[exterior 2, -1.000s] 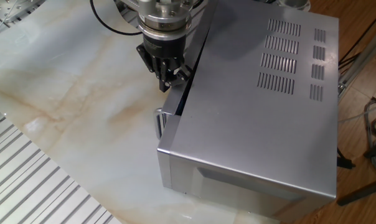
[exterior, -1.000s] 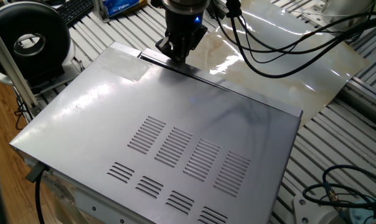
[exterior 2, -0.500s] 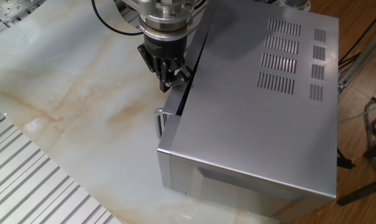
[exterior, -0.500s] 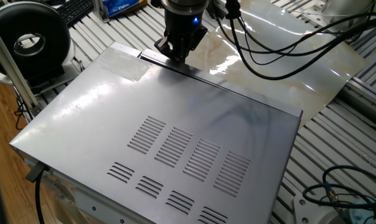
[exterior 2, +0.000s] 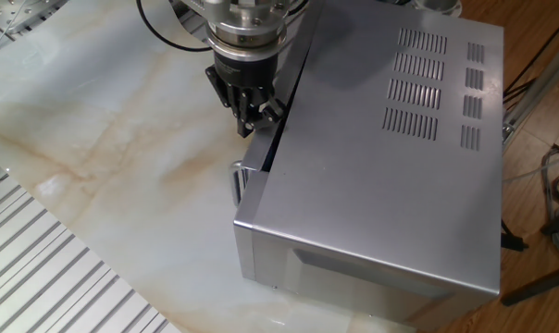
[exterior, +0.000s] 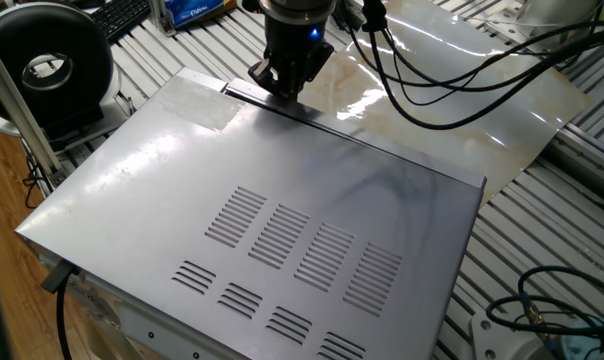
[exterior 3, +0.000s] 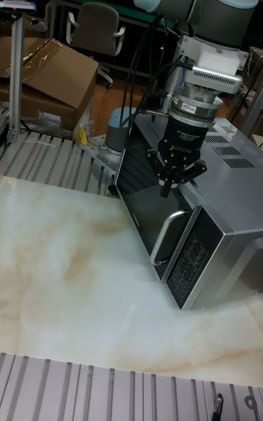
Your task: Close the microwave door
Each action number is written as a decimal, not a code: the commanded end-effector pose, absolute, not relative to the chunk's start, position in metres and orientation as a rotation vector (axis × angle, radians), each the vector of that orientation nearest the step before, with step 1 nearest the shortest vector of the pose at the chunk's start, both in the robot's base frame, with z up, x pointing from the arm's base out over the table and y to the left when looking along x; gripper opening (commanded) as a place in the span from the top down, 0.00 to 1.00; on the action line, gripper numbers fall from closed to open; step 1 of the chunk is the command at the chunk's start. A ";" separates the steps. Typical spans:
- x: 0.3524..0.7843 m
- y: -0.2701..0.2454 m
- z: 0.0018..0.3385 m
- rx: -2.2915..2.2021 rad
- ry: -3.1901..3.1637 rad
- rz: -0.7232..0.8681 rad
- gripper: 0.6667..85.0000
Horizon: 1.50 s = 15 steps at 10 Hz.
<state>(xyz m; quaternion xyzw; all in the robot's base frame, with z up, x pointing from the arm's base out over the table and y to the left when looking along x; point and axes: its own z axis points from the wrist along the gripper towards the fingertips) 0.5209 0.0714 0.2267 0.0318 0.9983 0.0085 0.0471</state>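
Although the microwave door [exterior 3: 150, 205] looks nearly shut against the microwave [exterior 3: 219, 205] on the counter [exterior 3: 66, 282], a thin dark gap shows along its top edge, so a final push seems left. The tool [exterior 3: 177, 178], fingers drawn together and holding nothing, presses there. The cavity's contents are hidden.

A lab: aluminium-profile table [exterior: 132, 55], cardboard box [exterior 3: 55, 77], office chair [exterior 3: 96, 30].
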 end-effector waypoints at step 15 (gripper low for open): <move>0.515 0.073 0.224 0.079 3.032 0.087 1.00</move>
